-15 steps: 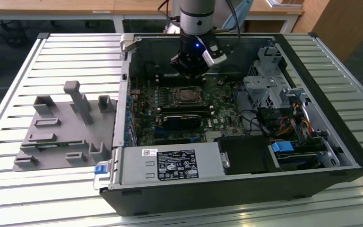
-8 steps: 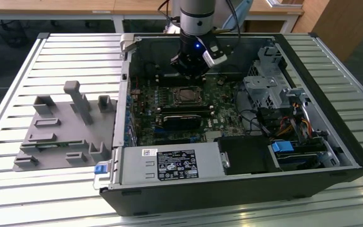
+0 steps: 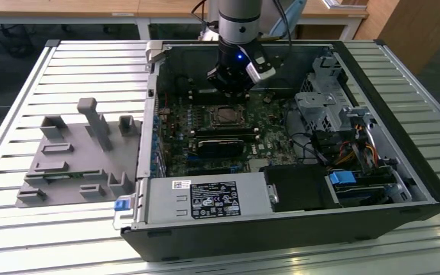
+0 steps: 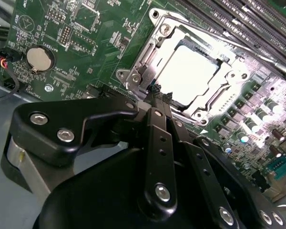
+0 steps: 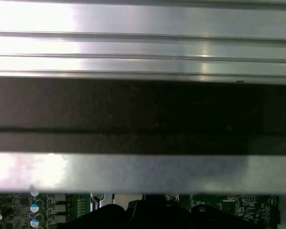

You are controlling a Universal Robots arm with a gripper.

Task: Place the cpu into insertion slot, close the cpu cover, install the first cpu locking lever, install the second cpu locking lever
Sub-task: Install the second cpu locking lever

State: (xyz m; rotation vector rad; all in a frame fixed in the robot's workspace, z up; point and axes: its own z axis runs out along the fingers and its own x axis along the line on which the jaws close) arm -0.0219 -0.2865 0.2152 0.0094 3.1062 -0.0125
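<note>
I am holding the gripper (image 4: 156, 89) low over the green board (image 4: 86, 28) inside the computer case (image 3: 403, 166). Its jaws are standing pressed together, holding nothing. Just beyond the fingertips, the cpu (image 4: 188, 69) is sitting in the insertion slot (image 4: 145, 57) — the cpu cover (image 4: 214, 102) is lying flat around it.

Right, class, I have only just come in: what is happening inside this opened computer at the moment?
A robot arm reaches down into an open computer case lying on a slatted table. Its claw, fingers closed together and holding nothing, hangs just beside the socket on the green circuit board. The chip already sits in the socket, and the shiny metal cover lies down around it, framing the chip's top.
</note>
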